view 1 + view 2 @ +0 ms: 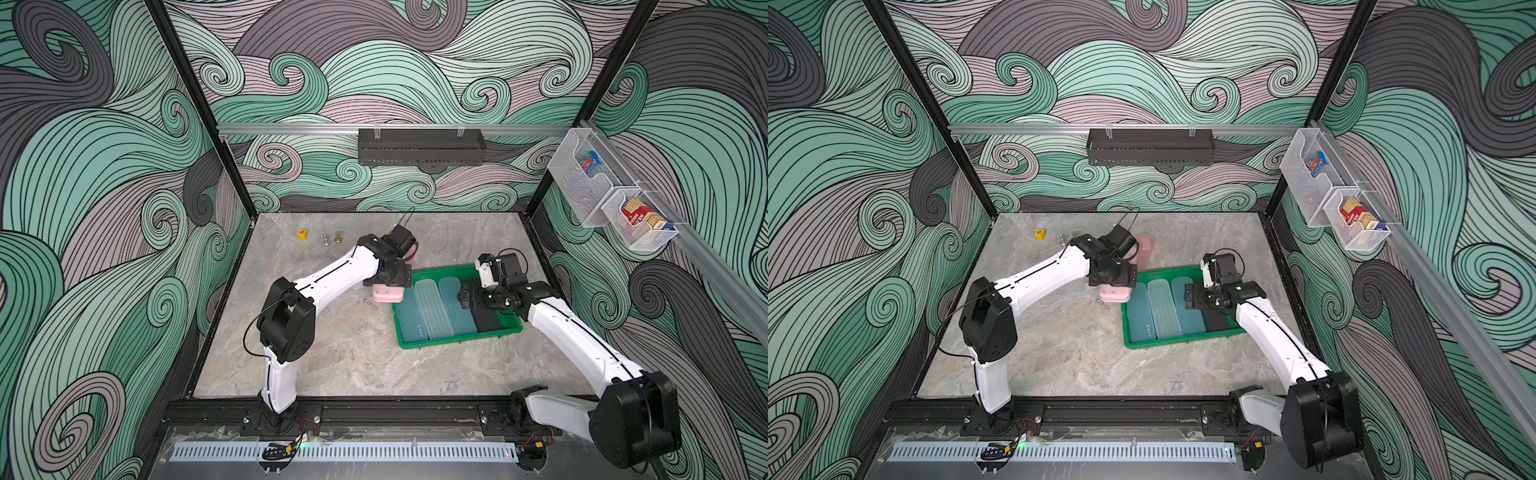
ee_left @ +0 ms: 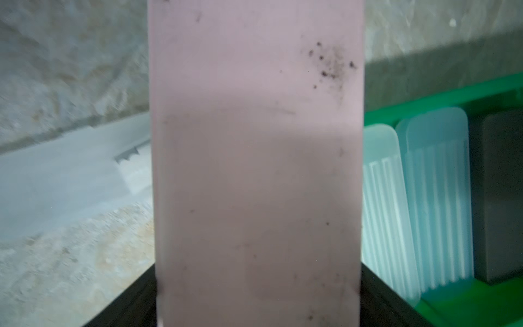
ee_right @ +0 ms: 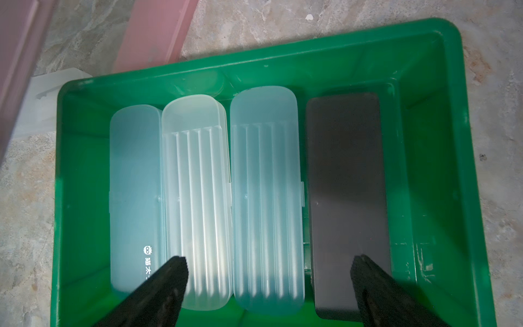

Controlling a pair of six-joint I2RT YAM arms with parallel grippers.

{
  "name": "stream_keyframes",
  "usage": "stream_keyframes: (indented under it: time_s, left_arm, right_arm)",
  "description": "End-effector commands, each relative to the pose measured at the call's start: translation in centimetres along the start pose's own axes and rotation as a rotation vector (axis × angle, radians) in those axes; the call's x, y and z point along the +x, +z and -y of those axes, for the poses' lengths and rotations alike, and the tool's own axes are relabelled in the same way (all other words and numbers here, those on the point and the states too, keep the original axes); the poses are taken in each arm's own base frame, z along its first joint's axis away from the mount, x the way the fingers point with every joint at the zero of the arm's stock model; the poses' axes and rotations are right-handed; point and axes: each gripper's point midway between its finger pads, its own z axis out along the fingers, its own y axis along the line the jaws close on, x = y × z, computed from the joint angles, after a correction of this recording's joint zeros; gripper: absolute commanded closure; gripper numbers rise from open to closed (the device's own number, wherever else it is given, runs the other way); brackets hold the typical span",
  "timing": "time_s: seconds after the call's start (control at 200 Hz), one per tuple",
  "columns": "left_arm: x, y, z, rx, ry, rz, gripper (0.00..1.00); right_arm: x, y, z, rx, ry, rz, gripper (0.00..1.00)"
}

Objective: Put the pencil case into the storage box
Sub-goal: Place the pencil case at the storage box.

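Pink pencil case (image 2: 257,170) is gripped across its width by the left gripper (image 1: 390,280); black fingers (image 2: 379,294) are seen pressed against both long sides, spread wide. Case is held just beside the green storage box (image 1: 457,338), at the wall facing the left arm, not inside. Whether it is clear of the table cannot be told. Right gripper (image 3: 268,262) is held over the box, its fingers (image 3: 169,283) spread wide, nothing between them. Inside the box, three translucent cases (image 3: 195,198) and one black case (image 3: 348,184) are laid side by side. A second pink case (image 1: 1147,248) is seen on the marble table (image 1: 332,353) behind the left wrist.
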Motion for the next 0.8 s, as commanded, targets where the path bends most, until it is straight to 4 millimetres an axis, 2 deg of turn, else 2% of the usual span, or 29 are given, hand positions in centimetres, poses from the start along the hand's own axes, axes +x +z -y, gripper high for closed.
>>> stream_keyframes:
  time_s: [0.0, 0.14, 0.24, 0.38, 0.535, 0.595, 0.63, 0.795]
  left_arm:
    - [0.7, -1.3, 1.9, 0.012, -0.082, 0.061, 0.16]
    - [2.4, -0.4, 4.5, 0.020, -0.085, 0.061, 0.16]
    - [3.3, 0.7, 5.6, 0.006, -0.099, 0.053, 0.15]
    - [4.3, 2.3, 6.4, -0.001, -0.136, 0.047, 0.15]
    - [4.9, 3.7, 6.2, -0.044, -0.172, 0.053, 0.15]
    - [5.0, 4.0, 6.3, -0.046, -0.183, 0.052, 0.08]
    - [5.0, 4.1, 6.4, -0.043, -0.187, 0.051, 0.02]
    - [5.4, 3.6, 7.3, -0.029, -0.193, 0.074, 0.01]
  right_arm:
    - [0.6, -0.5, 0.6, 0.014, 0.033, 0.000, 0.07]
    - [1.1, -0.9, 0.6, 0.006, 0.049, 0.006, 0.07]
    - [1.0, -1.2, 0.5, -0.001, 0.047, 0.014, 0.07]
    - [0.8, -1.2, 0.4, -0.005, 0.041, 0.012, 0.07]
    - [0.9, -1.1, 0.3, -0.011, 0.040, 0.008, 0.07]
    - [1.0, -1.0, 0.3, -0.015, 0.039, 0.004, 0.07]
    - [1.1, -1.0, 0.2, -0.017, 0.038, 0.004, 0.07]
    - [1.0, -1.2, 0.2, -0.018, 0.039, 0.009, 0.07]
